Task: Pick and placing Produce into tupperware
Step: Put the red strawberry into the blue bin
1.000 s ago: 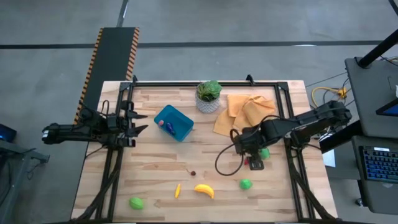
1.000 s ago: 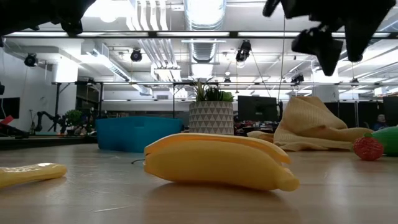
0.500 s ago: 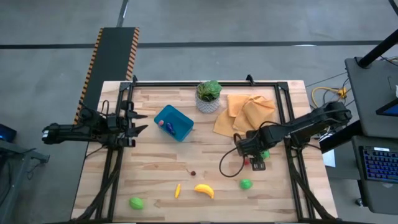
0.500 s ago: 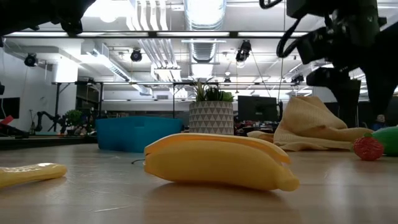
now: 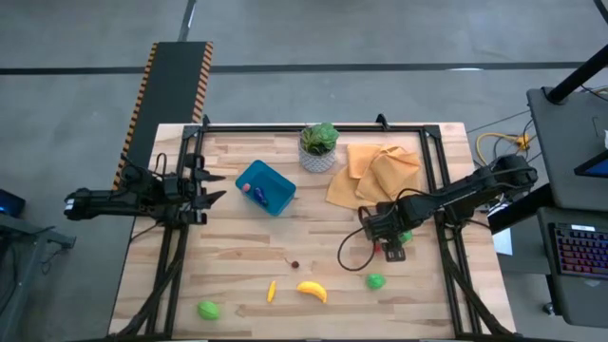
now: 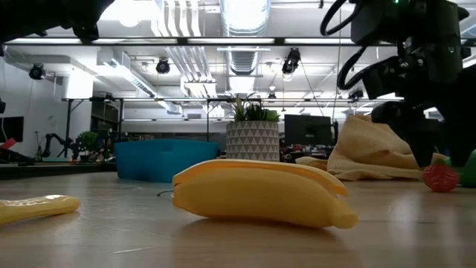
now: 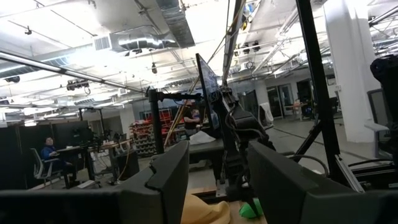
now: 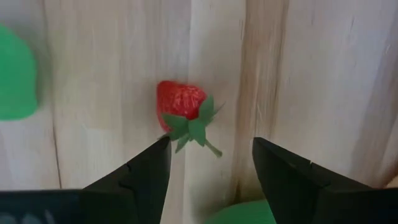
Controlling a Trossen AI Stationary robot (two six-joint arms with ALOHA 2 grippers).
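Observation:
A small red strawberry (image 8: 182, 106) with green leaves lies on the wooden table (image 5: 237, 256), right of centre. My right gripper (image 8: 211, 155) hangs open just above it, pointing down, its fingers clear of the strawberry (image 6: 440, 177). A green piece (image 8: 15, 81) lies close beside it. The blue tupperware (image 5: 265, 187) stands left of centre with a purple piece (image 5: 249, 188) inside. Near the front edge lie a banana (image 5: 312, 291), a small yellow piece (image 5: 271, 291) and two green pieces (image 5: 376, 280), (image 5: 207, 309). My left gripper (image 5: 214, 185) waits open at the left edge.
A leafy plant in a white pot (image 5: 319, 147) stands at the back, with an orange-yellow cloth (image 5: 375, 171) crumpled to its right. A tiny brown piece (image 5: 295, 264) lies mid-table. A black frame (image 5: 429, 180) runs along the table's sides.
My right gripper has come down toward the strawberry, still pointing down and still open. Nothing on the table has moved.

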